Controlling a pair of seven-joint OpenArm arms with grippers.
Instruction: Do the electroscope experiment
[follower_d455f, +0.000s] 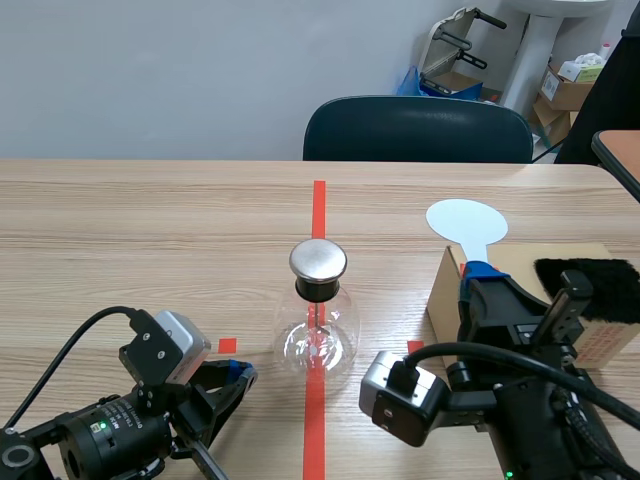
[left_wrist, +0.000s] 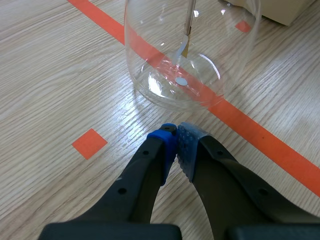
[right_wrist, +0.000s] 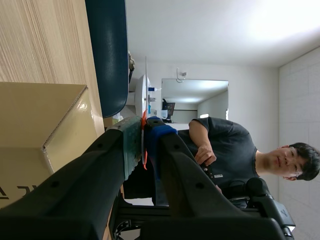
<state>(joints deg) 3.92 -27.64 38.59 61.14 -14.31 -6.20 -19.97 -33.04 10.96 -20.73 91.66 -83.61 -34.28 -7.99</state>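
The glass flask (follower_d455f: 318, 335) is stood at the middle of the table (follower_d455f: 150, 230), on the red tape line, with its metal cap (follower_d455f: 318, 261) uppermost so that it can be reached from above. Inside, thin foil strips (left_wrist: 186, 47) are hung from a rod; whether they are spread cannot be told. The left claw (follower_d455f: 240, 372) is laid low on the table just beside the flask, its fingers pressed together on nothing, and is probably parked there out of the way. The right claw (follower_d455f: 478, 272) is held up beside a cardboard box (follower_d455f: 520, 258). A white paddle (follower_d455f: 467, 221) is pinched by its handle between the pads, so that the round disc is left free and untouched. A patch of black fur (follower_d455f: 588, 287) is laid on the box, presumably for the disc to be rubbed against. The step in hand is judged to be charging the paddle or carrying it to the cap. The disc is well apart from the cap.
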